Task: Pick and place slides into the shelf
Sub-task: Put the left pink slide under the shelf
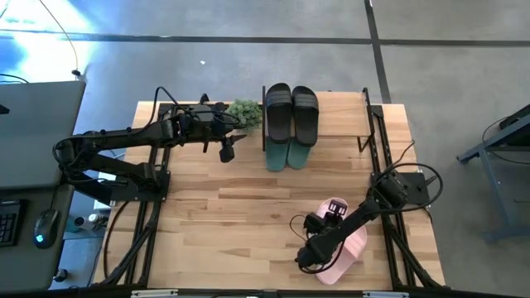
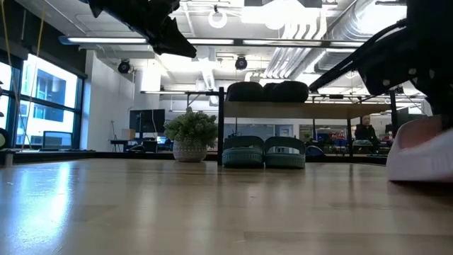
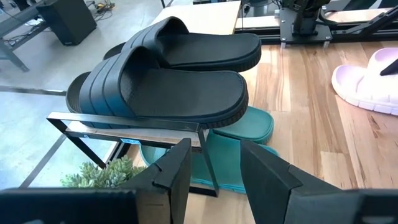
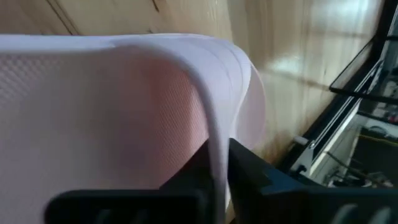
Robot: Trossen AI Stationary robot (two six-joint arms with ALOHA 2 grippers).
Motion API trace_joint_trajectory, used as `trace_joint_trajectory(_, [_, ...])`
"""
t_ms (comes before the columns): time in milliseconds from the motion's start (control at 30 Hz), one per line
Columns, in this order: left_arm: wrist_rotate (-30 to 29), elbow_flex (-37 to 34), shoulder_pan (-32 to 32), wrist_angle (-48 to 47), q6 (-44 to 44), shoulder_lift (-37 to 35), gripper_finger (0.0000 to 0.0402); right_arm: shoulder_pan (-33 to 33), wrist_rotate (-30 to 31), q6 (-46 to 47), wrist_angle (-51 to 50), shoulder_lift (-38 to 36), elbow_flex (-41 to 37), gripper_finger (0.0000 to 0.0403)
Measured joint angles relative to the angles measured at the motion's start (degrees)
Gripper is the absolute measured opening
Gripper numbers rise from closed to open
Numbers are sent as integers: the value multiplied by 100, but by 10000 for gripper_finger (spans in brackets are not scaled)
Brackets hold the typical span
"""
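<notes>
Right claw [image 1: 308, 261] is down at the near right part of the table [image 1: 215, 215], its two dark fingers [image 4: 249, 171] pinched on the wide strap of a pale pink slide [image 1: 346, 248]; the wrist view shows the strap's thin edge running down between them. How many pink slides lie there cannot be told from above; the arm covers much of the pink shape. In the low view the pink slide [image 2: 423, 152] sits at the right edge, on the tabletop or just at it; contact not clear. Left claw [image 1: 226, 151] hangs in the air beside the shelf [image 1: 368, 124], near the small potted plant [image 1: 245, 113], fingers [image 3: 177, 168] parted with a clear gap and nothing between them. Shelf stands at the far edge of the table. Black pair [image 1: 291, 112] lies side by side on the wooden top board at its left end, toes pointing away from the arms. Teal-green pair [image 1: 287, 153] sits under the board directly below the black pair, heels poking out toward the table's middle. Rest of the top board to the right of the black pair is bare wood.
</notes>
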Motion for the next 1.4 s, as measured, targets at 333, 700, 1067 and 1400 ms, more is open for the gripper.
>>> trace_joint_trajectory(333, [0, 0, 1, -1, 0, 0, 122, 144, 654, -302, 23, -29, 45, 3])
trace_joint_trajectory(700, [0, 0, 0, -1, 0, 0, 122, 125, 1476, -375, 15, -970, 43, 1])
trace_joint_trajectory(1067, [0, 0, 1, -2, 0, 0, 122, -220, 2356, -1211, 11, -2399, 43, 0])
trace_joint_trajectory(1400, [0, 0, 2, -2, 0, 0, 122, -1131, 3111, -1482, 11, -4157, -882, 0])
